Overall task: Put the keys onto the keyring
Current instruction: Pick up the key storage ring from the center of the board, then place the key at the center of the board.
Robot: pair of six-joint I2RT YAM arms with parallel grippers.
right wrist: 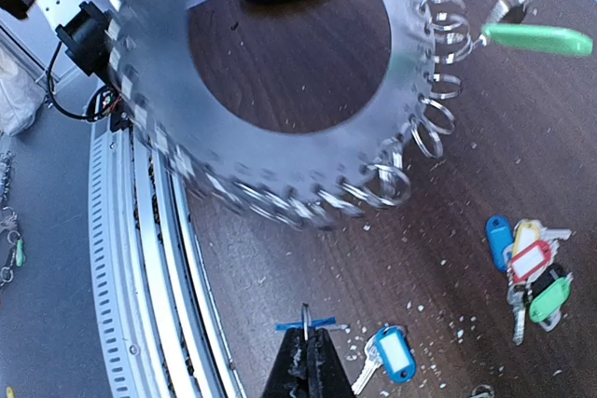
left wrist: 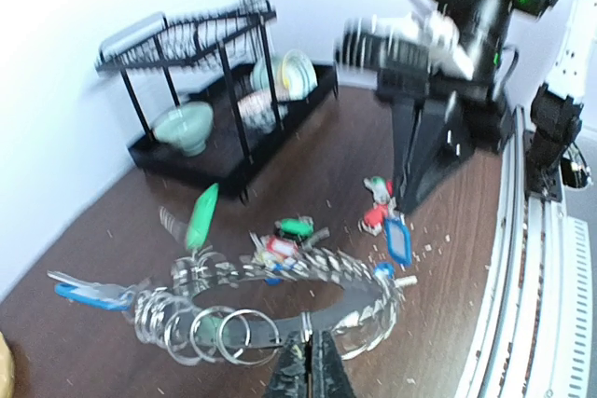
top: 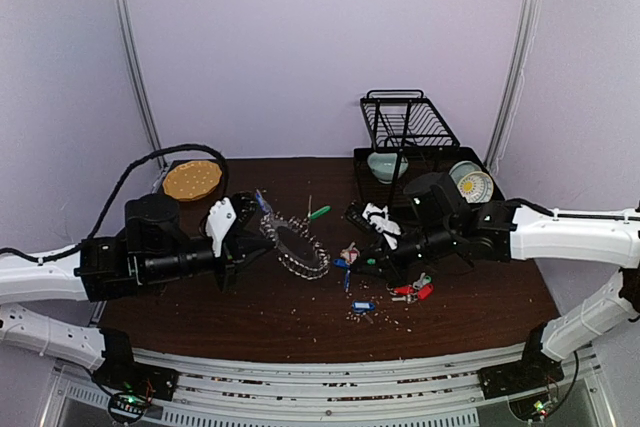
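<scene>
Pinching the keyring (left wrist: pixel 326 272) raised for threading, left gripper (left wrist: pixel 306 361) steadies it; right gripper (right wrist: pixel 305 333), fingers pressed together, seemingly nips a blue-tagged key (right wrist: pixel 322 323).

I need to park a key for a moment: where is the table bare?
Bare wood lies along the back, between the round tan mat and the dish rack, and at the near right corner beyond the red-tagged keys. The middle, around the keyring, is crowded.

One keyring (top: pixel 318 263), one dish rack (top: pixel 363 169), two claws (left wrist: pixel 308 356) (right wrist: pixel 308 349), at least six keys (top: pixel 363 305).
</scene>
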